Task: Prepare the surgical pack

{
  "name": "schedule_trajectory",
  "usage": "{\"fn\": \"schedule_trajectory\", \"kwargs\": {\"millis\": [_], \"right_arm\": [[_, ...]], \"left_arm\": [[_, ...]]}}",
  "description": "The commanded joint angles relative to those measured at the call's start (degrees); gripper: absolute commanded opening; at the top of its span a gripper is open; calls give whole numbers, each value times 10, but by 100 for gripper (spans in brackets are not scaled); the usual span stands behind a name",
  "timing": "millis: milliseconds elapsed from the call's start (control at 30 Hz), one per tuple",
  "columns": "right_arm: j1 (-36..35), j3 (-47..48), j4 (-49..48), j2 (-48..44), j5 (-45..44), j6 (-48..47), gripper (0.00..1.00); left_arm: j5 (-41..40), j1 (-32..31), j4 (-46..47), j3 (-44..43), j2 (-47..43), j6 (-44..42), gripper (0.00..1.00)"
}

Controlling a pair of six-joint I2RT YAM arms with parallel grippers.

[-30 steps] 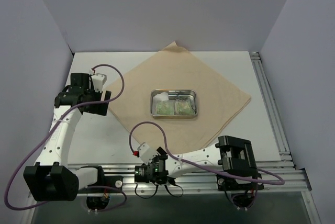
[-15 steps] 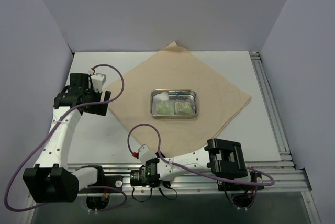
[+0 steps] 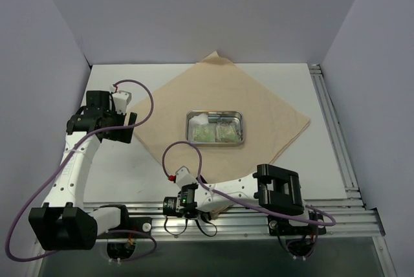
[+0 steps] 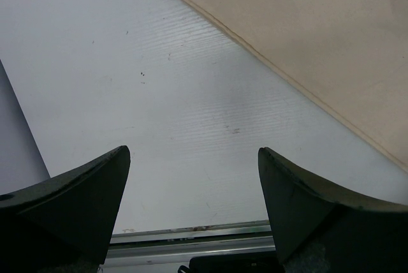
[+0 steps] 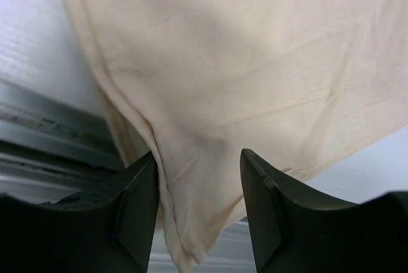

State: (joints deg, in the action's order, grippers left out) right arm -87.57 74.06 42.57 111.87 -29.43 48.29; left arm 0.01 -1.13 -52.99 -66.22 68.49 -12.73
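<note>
Cloth (image 3: 226,96), a soft tan weave with a hemmed edge, lies as a diamond on the table (image 4: 159,94). A shiny steel tray (image 3: 240,116) at its middle holds white gauze (image 3: 202,119) and green packets (image 3: 217,134). Right tool (image 5: 199,155) is part-open, straddling the limp near corner, not pinching it. Best to close on the hem and fold it over the tray without dragging. Left tool (image 4: 192,152) is wide apart over the table beside the left hem.

A tan cloth (image 3: 259,99) lay spread flat as a diamond across the middle of the tabletop. Its far corner curled up at the far edge, its right corner lay near the right edge, and its near corner drooped in soft folds over the near edge. At its centre sat a small shiny tray (image 3: 215,112), holding white gauze (image 3: 202,119) and green packets (image 3: 226,134).
</note>
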Motion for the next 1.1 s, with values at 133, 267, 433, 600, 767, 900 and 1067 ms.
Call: {"fn": "schedule_trajectory", "kwargs": {"millis": [133,267,433,600,767,900,1067], "right_arm": [[9,-3,9,4,-35,-25,47],[0,-2,-4,-1,-22,-33,47],[-29,11,-51,-24,30,-77,52],[-16,-21,-43,-37,17,-52,54],[-14,-23,-20,-12,-7,-44,51],[-15,-24,-25,23,0,-51,50],[-16,-35,-20,23,6,-37,47]], "left_arm": [[-1,3,9,1,-5,-6,91],[-2,3,10,2,-5,-9,91],[-3,3,10,3,-3,-11,91],[0,4,10,3,-9,-12,91],[0,4,9,2,-8,-12,91],[0,4,7,1,-8,-12,91],[14,4,6,0,-10,-12,91]]}}
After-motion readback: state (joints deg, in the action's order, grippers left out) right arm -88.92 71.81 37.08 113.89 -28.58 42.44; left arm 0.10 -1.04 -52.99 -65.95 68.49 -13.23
